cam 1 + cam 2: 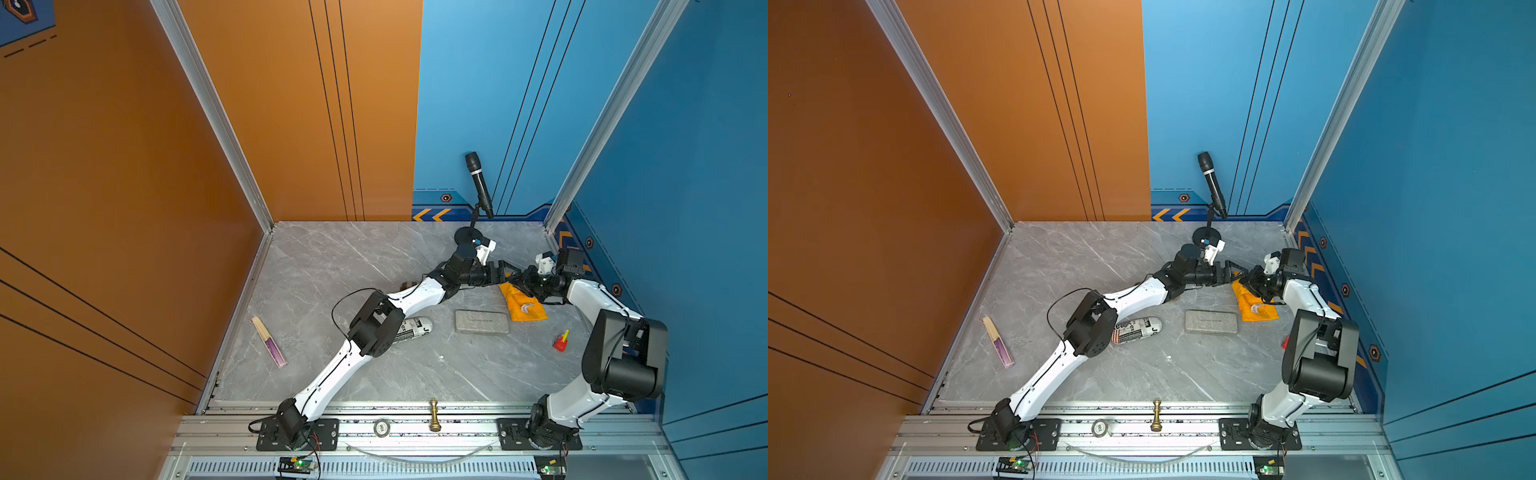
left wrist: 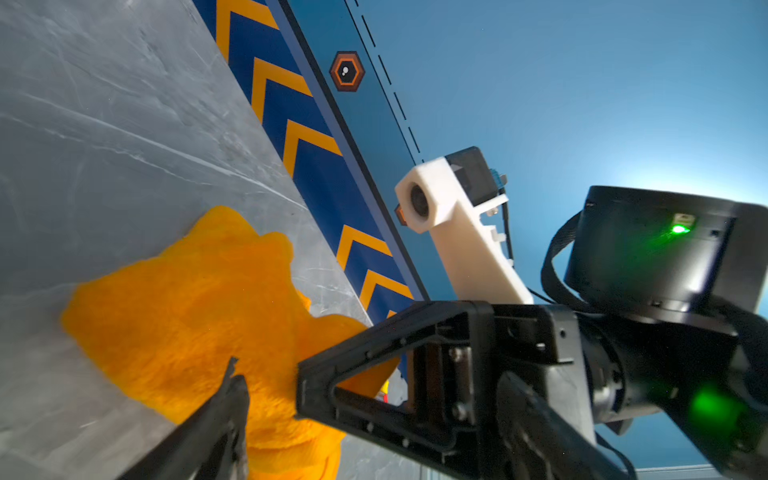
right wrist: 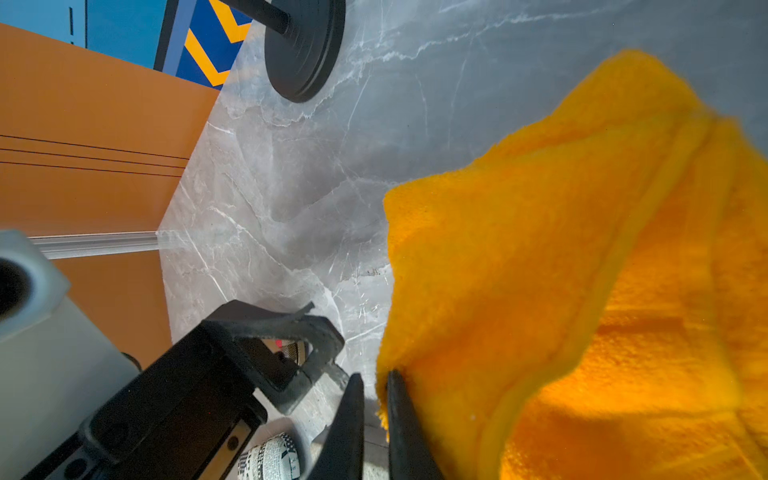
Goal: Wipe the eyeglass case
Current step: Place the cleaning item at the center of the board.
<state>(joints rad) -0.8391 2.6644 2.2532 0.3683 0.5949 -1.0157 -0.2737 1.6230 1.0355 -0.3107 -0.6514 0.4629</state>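
The right fingers [image 3: 401, 411], nearly closed, pinch an edge of the yellow cloth [image 1: 524, 311] at the far right of the marble worktop [image 1: 332, 266], the left fingers [image 2: 220, 415] stand wide apart just beside them, and the grey eyeglass case [image 1: 482, 322] lies flat near the cloth, apart from both.

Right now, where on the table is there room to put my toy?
Bare marble table between orange wall and left arm; also between eyeglass case and front rail. Crowded by yellow cloth, where left gripper and right gripper meet.
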